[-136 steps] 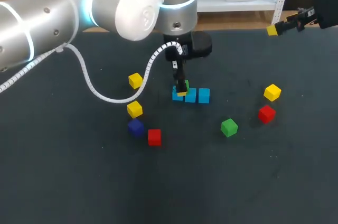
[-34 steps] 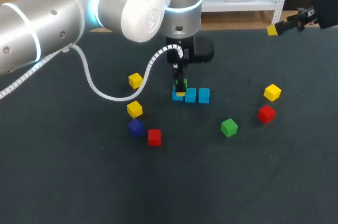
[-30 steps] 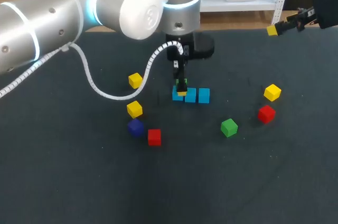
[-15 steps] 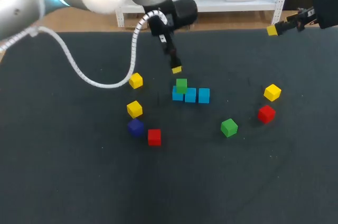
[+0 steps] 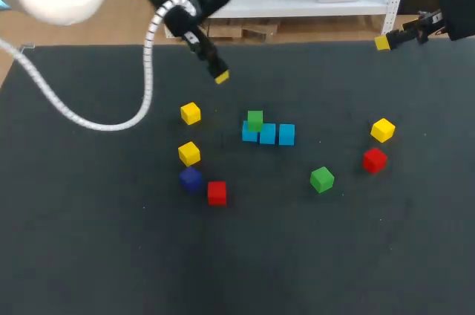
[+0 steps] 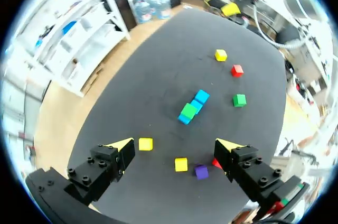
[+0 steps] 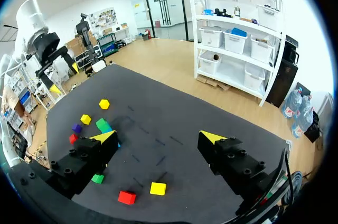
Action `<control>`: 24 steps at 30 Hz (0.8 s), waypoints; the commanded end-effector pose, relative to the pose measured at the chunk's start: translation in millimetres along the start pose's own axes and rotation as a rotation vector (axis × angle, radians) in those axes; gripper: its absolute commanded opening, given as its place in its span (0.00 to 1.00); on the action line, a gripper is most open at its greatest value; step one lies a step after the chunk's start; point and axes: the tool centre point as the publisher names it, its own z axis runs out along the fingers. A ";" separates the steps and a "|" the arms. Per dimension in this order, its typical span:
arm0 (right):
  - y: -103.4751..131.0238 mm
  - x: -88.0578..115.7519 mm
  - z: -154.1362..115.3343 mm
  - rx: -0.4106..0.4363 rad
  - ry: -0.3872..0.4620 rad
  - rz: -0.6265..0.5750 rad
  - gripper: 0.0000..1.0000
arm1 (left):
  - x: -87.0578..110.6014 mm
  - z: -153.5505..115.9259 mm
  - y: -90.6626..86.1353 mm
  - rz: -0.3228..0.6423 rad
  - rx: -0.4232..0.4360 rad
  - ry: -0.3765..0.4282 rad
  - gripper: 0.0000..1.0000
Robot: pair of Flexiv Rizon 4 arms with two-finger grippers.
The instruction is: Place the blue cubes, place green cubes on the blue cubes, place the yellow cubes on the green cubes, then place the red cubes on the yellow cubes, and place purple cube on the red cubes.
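Three blue cubes (image 5: 269, 134) lie in a row mid-table. One green cube (image 5: 254, 119) rests on the leftmost of them, seen also ahead of the left gripper (image 6: 188, 111). A second green cube (image 5: 321, 179) lies loose to the right. Yellow cubes (image 5: 191, 113) (image 5: 189, 153) (image 5: 383, 130), red cubes (image 5: 217, 192) (image 5: 374, 160) and a purple cube (image 5: 191, 178) are scattered around. My left gripper (image 5: 220, 76) (image 6: 176, 145) hangs open and empty, high above the table's back left. My right gripper (image 5: 383, 42) (image 7: 158, 137) is open and empty over the far right edge.
The white cable (image 5: 141, 99) of my left arm loops over the table's left part. The loose cubes form one cluster left of the blue row and another to its right.
My left gripper has let go of the green cube on the leftmost blue cube and has risen back and to the left. The right arm has kept still.
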 end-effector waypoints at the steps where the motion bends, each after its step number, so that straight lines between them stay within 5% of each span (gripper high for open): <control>1: -0.5 0.4 0.5 -0.003 -0.002 -0.001 1.00 | 45.7 -22.2 2.0 -0.052 -0.106 -0.368 1.00; 13: -0.5 0.4 0.5 -0.003 -0.002 -0.001 1.00 | 76.9 -42.0 30.4 -0.220 -0.200 -0.516 1.00; 24: -0.5 0.4 0.5 -0.003 -0.002 -0.001 1.00 | 92.3 -41.5 38.3 -0.271 -0.232 -0.589 1.00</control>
